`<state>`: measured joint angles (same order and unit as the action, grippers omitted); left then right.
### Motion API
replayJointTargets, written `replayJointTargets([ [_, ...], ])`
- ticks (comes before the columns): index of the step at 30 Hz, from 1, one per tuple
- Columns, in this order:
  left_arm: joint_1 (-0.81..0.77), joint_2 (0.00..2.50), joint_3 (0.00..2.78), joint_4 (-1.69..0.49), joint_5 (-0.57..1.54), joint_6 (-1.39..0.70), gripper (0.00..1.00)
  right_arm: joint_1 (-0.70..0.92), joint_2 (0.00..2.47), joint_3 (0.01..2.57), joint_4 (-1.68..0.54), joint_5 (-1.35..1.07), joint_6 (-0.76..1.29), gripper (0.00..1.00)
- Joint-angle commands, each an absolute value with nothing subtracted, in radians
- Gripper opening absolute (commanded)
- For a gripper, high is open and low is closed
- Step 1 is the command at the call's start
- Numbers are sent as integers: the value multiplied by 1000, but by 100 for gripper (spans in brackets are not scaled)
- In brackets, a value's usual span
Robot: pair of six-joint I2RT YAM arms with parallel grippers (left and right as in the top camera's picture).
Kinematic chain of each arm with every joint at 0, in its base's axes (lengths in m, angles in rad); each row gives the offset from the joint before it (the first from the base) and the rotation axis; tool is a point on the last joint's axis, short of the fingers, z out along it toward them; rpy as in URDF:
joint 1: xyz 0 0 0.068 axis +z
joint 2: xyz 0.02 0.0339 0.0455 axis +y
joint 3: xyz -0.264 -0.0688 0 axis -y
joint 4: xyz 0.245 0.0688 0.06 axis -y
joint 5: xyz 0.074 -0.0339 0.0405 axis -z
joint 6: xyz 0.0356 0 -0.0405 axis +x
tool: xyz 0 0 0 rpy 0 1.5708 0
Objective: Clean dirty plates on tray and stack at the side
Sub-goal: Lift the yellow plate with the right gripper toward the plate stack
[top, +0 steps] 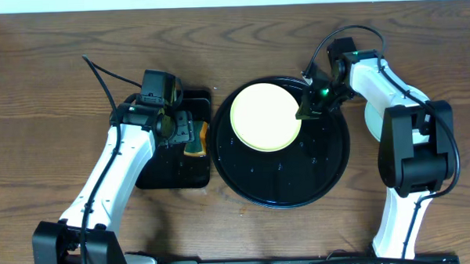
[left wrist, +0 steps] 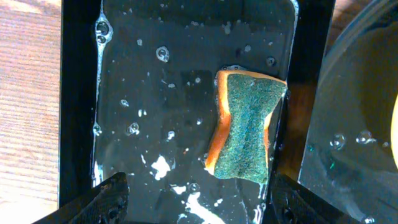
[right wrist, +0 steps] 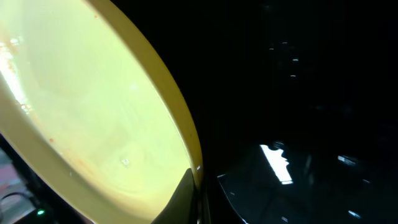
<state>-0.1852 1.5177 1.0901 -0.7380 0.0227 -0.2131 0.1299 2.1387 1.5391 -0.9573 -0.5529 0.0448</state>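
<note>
Item: yellow plate [top: 264,117], on round tray [top: 284,189], upper-left part; R gripper [top: 306,107] pinched shut on its right rim; L gripper [left wrist: 200,198] jaws wide over sponge [left wrist: 245,127] in rect. tray [left wrist: 78,93]; rec.: lower L square, close across sponge's narrow waist, hold plate steady.

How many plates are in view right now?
2: a yellow plate on the round tray, and a pale plate right of the tray, mostly hidden by the right arm; another may be stacked there.

Bright even light, wet glare, sharp focus
</note>
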Motion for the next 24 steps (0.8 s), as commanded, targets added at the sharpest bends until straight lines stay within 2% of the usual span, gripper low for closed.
replayJointTargets([
  [1,-182,1515,1103,-744,10,-223,74,99,2041,1537,-960,-468,25,1],
  [13,-182,1515,1103,-739,10,-223,74,117,1748,1537,-919,147,28,1],
  [24,-182,1515,1103,-736,10,-223,74,249,1634,1537,-913,415,28,1],
])
